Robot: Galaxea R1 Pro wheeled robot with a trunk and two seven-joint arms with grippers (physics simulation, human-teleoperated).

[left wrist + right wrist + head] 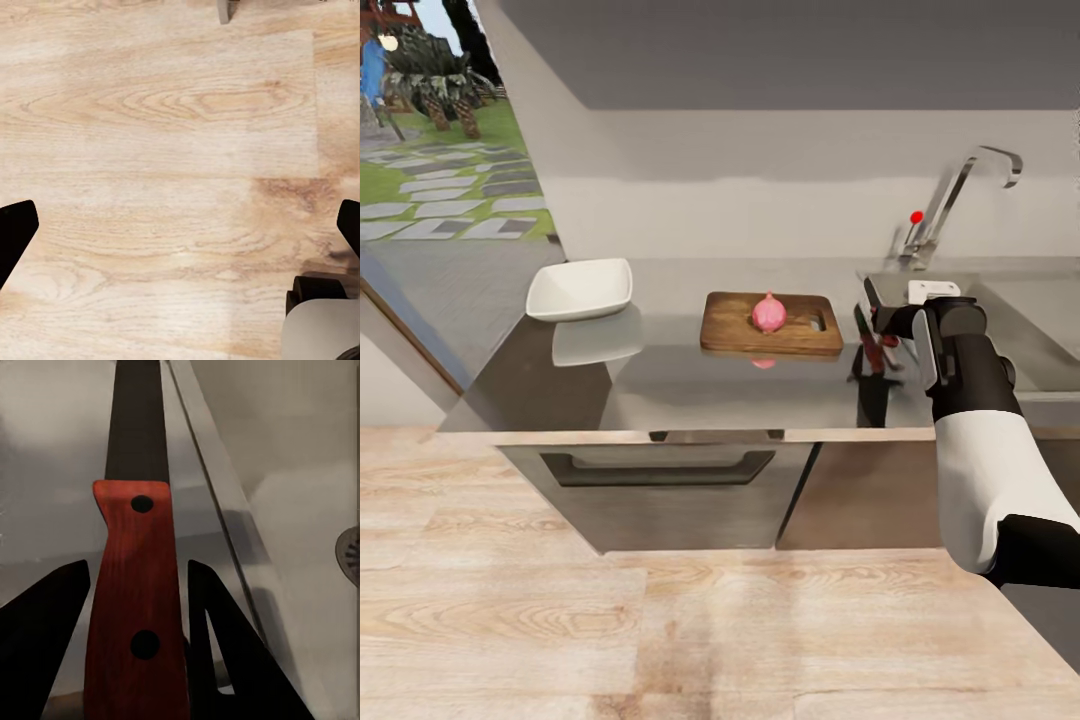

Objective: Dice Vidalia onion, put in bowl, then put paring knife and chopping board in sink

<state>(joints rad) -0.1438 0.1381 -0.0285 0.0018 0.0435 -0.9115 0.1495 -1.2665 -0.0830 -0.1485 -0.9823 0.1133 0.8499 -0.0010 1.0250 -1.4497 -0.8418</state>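
I have the right tool (135,660) at the paring knife (135,607), which lies on the table (690,385) between the chopping board (732,330) and the sink (1040,310). In the right wrist view the red handle runs up between my two fingers, with the dark blade pointing away. The fingers flank it closely, but I cannot tell whether they are already clenched on it or just bracketing it. The Vidalia onion (768,312) sits whole on the board, so the sink pickup looks done and I judge the step in hand to be taking up the knife. The bowl (580,288) waits well to the left. My left tool (180,232) hangs released over the wooden floor (165,135). Next I need a firm grip on the handle, then a lift and a carry over to the onion, blade down.
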